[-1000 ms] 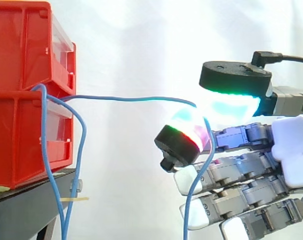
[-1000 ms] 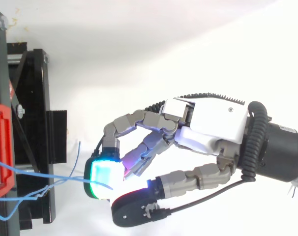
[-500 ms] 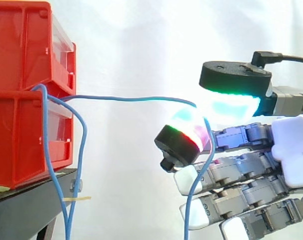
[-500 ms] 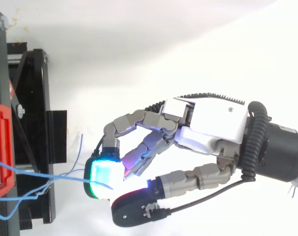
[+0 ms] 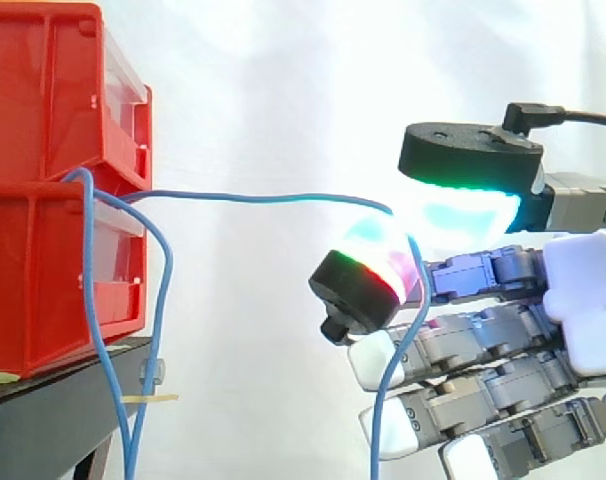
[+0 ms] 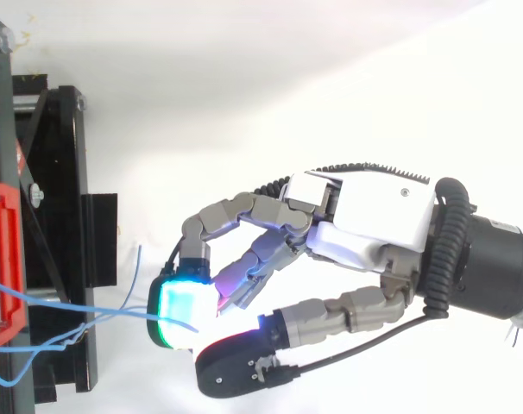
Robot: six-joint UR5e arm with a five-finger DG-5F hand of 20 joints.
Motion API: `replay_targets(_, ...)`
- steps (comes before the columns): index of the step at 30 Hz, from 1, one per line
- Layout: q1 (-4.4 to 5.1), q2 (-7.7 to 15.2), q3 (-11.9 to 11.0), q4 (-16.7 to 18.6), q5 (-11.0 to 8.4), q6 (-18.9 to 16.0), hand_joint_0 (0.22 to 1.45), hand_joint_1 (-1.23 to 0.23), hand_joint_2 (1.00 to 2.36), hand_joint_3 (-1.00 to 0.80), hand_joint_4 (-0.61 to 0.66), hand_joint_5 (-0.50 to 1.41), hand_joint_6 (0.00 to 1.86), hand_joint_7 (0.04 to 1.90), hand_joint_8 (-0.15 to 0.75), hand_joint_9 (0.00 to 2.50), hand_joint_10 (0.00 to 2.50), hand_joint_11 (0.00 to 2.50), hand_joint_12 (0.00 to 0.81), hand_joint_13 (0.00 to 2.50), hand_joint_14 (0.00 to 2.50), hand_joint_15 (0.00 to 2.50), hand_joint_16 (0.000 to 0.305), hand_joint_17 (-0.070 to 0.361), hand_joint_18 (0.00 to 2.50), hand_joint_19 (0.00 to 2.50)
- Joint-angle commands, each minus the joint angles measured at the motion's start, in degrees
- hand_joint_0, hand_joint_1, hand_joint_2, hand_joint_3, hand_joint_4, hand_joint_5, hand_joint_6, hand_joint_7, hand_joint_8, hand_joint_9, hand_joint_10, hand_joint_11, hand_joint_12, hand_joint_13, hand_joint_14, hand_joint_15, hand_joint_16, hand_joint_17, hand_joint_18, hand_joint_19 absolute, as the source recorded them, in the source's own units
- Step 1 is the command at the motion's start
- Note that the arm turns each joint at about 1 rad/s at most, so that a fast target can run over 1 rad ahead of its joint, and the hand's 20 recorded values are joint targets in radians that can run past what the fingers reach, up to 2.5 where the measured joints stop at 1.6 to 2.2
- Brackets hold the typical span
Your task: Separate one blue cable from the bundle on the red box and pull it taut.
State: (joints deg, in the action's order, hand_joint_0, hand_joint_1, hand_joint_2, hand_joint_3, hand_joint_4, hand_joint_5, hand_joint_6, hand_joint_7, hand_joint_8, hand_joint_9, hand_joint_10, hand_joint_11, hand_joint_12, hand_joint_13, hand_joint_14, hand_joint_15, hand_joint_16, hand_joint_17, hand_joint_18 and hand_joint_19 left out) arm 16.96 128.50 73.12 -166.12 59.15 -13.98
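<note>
Currently logged: my hand (image 6: 365,220), thumb and fingertip clamped on one cable (image 5: 263,197) so it cannot slip, holds it near-level out from the red box (image 5: 33,260), apart from the bundle (image 5: 168,280) drooping beside it.

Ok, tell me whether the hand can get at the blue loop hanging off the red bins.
Probably not as it stands. Nothing lies between the hand and the hanging loop at the red bins, but its fingers pinch one blue cable, so they are not free to take another.
</note>
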Motion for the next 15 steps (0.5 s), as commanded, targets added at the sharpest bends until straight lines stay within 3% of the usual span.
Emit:
replay_targets(1,0.0,0.0,0.0,0.0,0.0,0.0,0.49,-0.83,1.3,-0.01,-0.15,-0.01,0.85,1.13,0.253,0.98,0.0,0.0,0.375,0.86,0.01,0.28,0.053,0.119,0.85,0.33)
replay_targets(15,0.0,0.0,0.0,0.0,0.0,0.0,0.49,-0.83,1.29,-0.01,-0.15,-0.01,0.85,1.14,0.253,0.98,0.0,0.0,0.376,0.86,0.01,0.28,0.053,0.119,0.85,0.33)
